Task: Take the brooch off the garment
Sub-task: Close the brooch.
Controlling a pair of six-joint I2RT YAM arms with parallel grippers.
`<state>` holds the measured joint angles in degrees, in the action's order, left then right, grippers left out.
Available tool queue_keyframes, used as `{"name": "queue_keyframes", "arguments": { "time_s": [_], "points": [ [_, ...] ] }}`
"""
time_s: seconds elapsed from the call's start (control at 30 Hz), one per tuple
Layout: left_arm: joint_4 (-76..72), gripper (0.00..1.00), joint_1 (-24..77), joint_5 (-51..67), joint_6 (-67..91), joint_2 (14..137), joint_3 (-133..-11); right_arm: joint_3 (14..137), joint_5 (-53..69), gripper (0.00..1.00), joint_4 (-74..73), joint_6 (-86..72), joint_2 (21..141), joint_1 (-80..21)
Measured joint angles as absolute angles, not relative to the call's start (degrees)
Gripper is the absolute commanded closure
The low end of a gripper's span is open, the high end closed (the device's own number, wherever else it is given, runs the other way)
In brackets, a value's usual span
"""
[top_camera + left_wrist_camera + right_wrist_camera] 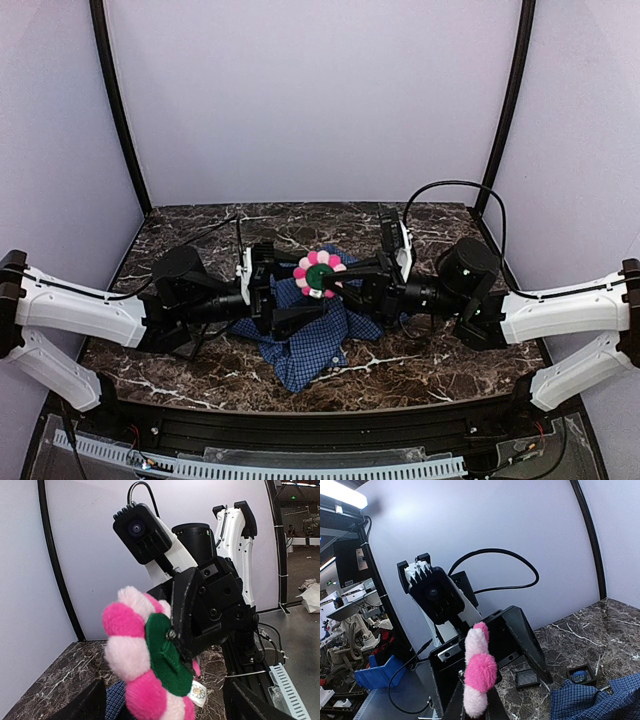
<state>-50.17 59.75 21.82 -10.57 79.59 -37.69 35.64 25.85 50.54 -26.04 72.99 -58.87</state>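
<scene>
The right pincer (342, 270) is clamped on the pink flower brooch (320, 272), held above the checked shirt (310, 345) bunched on the surface (420, 370), with the left pincer (282, 292) standing apart beside it, so removal looks all but done, though a last snag on the cloth may be hidden.

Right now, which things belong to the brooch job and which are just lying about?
Job: pink fluffy flower brooch with green felt centre, in the right gripper; blue checked cloth shirt.
Lying about: two small black square trays, on the dark marble table.
</scene>
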Motion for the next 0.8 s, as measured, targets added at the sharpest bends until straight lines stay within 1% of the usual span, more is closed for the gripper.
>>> {"name": "queue_keyframes", "arguments": {
  "time_s": [0.23,0.43,0.8],
  "points": [
    [-51.2,0.27,59.7,22.0,-9.5,78.7,-37.7,35.6,25.8,1.0,50.5,-26.1,73.2,-58.9],
    [-51.2,0.39,59.7,21.9,-8.8,78.7,-37.7,35.6,25.9,1.0,50.5,-26.1,73.2,-58.9],
    [-51.2,0.54,59.7,21.7,-8.6,78.7,-37.7,35.6,25.8,1.0,50.5,-26.1,73.2,-58.9]
  ]
}}
